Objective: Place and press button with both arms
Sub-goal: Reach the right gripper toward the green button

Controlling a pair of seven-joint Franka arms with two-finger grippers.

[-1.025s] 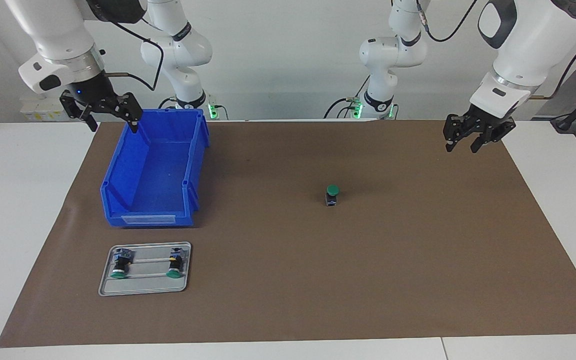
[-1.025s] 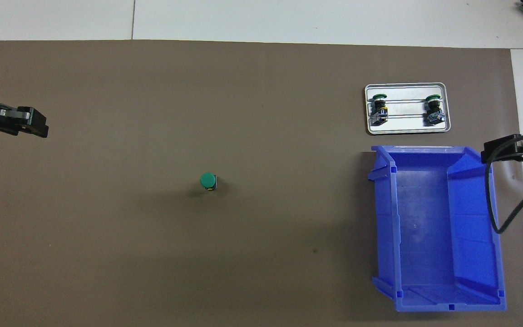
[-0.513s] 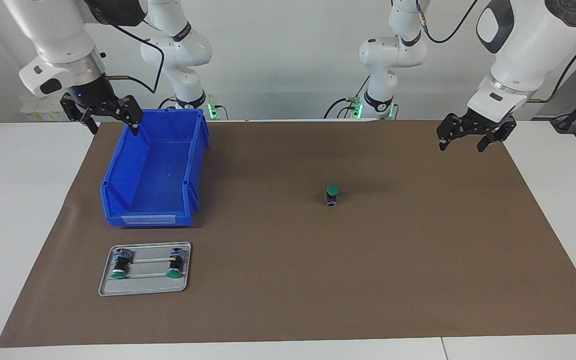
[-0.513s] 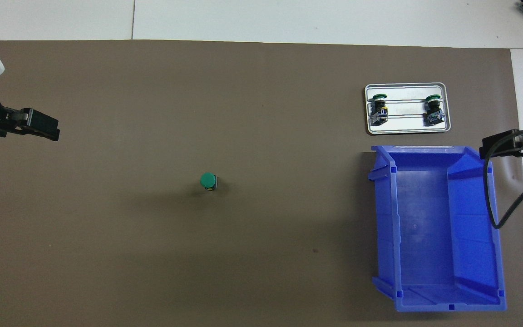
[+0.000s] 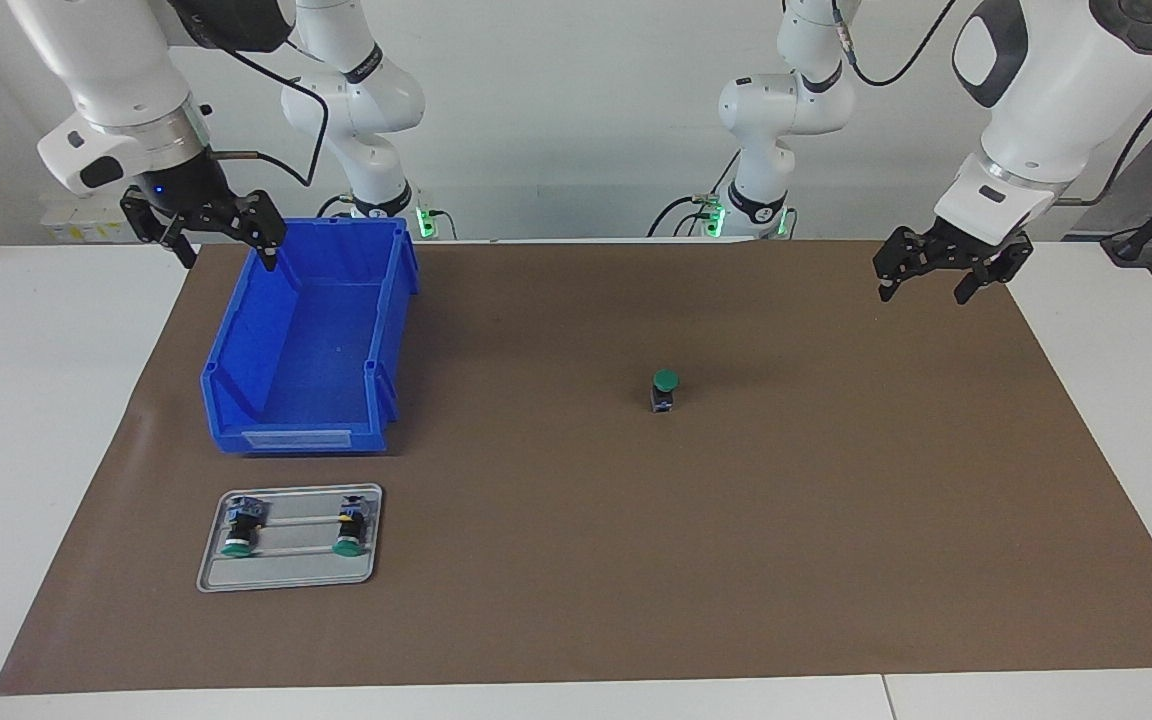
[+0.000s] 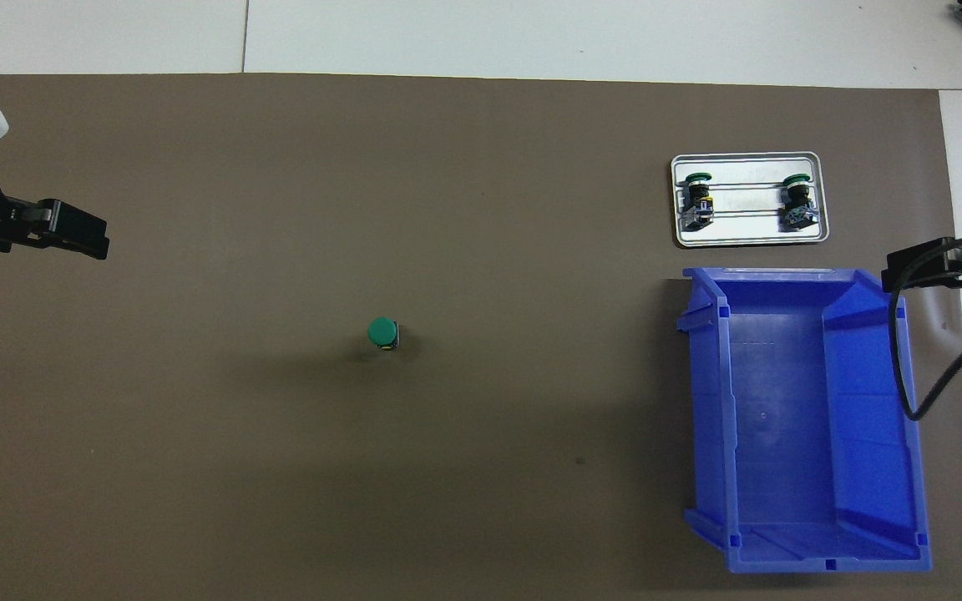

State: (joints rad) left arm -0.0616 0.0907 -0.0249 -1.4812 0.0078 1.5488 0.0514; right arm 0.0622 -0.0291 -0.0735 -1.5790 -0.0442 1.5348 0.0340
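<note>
One green-capped button [image 5: 665, 390] stands upright, alone, on the brown mat [image 5: 836, 520] near the table's middle, also seen from above as button [image 6: 382, 332]. My left gripper [image 5: 923, 295] hangs open and empty over the mat toward the left arm's end, well apart from the button; overhead it shows as left gripper [image 6: 80, 238]. My right gripper [image 5: 227, 258] hangs open and empty over the blue bin's [image 5: 306, 330] corner at the right arm's end, seen overhead as right gripper [image 6: 915, 271].
The open blue bin [image 6: 807, 417] holds nothing. Farther from the robots than the bin lies a grey metal tray [image 6: 746, 156] with two more green-capped buttons [image 6: 696, 200] [image 6: 797, 200] on their sides. White tabletop [image 5: 46, 420] borders the mat.
My left gripper's fingers have spread wider and it has stayed in place. The right gripper has hardly moved. The button has not moved.
</note>
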